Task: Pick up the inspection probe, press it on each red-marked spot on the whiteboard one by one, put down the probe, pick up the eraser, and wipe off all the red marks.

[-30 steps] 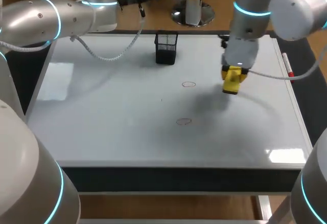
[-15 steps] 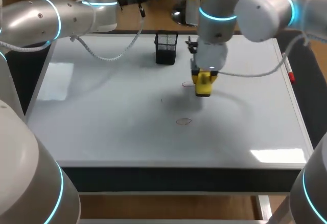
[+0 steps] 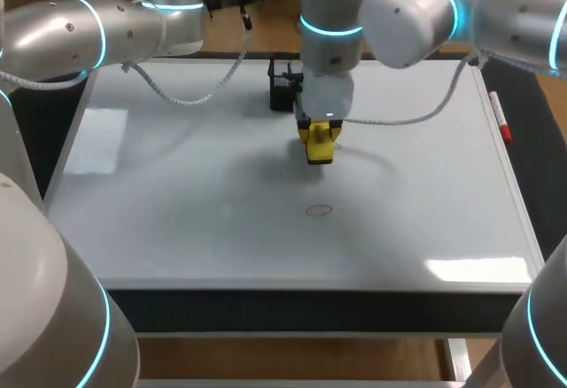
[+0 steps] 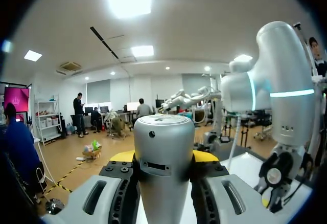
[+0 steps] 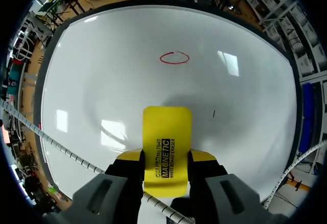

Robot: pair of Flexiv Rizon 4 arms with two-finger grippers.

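Evidently about to wipe, the right tool (image 5: 166, 158) clenched the eraser (image 3: 319, 146) above the whiteboard (image 3: 177, 184) just before the mesh holder (image 3: 285, 82), one red ring (image 3: 319, 211) farther from it awaiting erasure, while the left tool (image 4: 163, 157) gripped the probe (image 4: 163, 144).

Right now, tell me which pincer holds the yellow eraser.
The right pincer: it clamps the yellow eraser, while the left pincer grips a grey cylinder.

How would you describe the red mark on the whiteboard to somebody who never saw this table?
Look at the big whiteboard, then at the yellow eraser held by the right claw near its middle. On the bare board toward the front edge from the eraser is the red mark: a small empty oval, the only red outline in plain view.
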